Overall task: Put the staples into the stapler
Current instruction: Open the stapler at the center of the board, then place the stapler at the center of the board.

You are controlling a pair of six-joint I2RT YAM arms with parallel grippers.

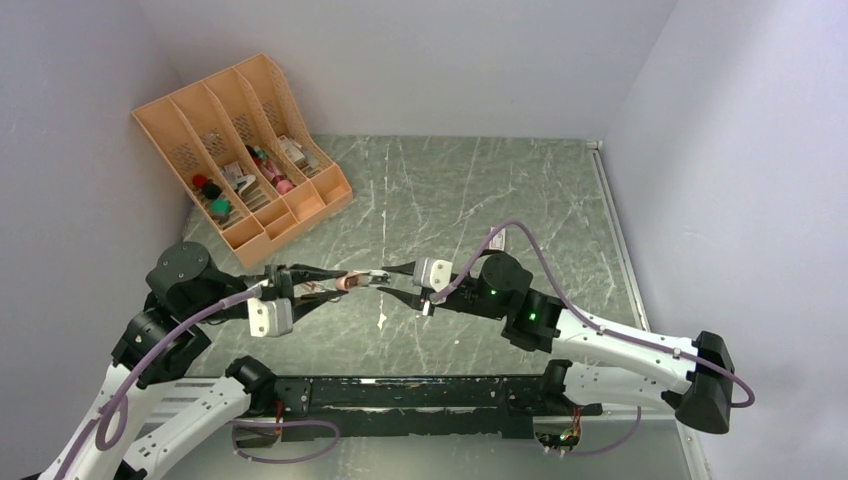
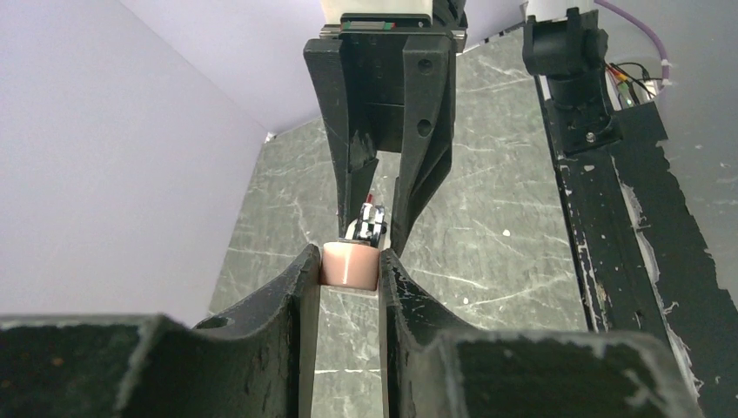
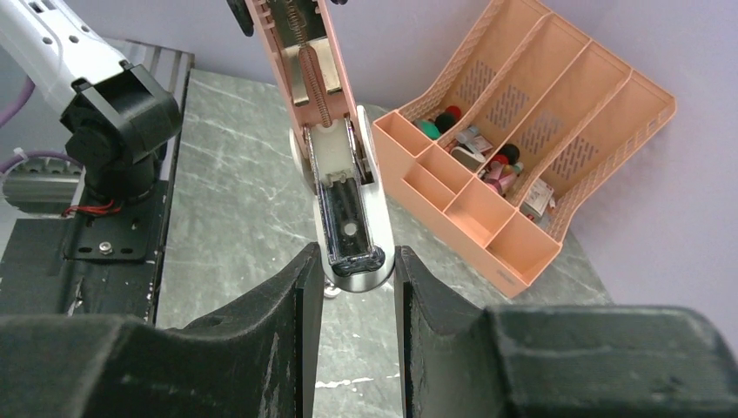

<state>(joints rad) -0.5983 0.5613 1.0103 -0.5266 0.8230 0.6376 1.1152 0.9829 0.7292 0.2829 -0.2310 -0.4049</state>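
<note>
**Staples not yet loaded: stapler (image 1: pixel 348 281) held open in the air between two grippers**

No strip of staples is seen in the stapler, in either gripper, or plainly on the table (image 1: pixel 480 200). A small pale speck (image 1: pixel 381 320) lies on the table just below the stapler, but it is too small for it to be told whether it is a strip. Small items are stored in the peach organizer (image 1: pixel 240 130) at the far left corner; a staple box may be among them, though none can be picked out with certainty.

The stapler is held above the table, near the middle and close to the arm bases. Its pink rear end is clamped between the fingers of the left gripper (image 2: pixel 350 261), which is closed on it. The white front end is flanked closely by the fingers of the right gripper (image 3: pixel 355 261); whether both pads are pressed on it cannot be told.

From the right wrist view the pink lid (image 3: pixel 300 61), with its spring, is seen swung up and away, and the metal magazine channel (image 3: pixel 346 218) is exposed and appears empty.

The opening step is therefore judged done. Left to do: a strip is to be fetched, laid in the channel, and the lid closed.
</note>
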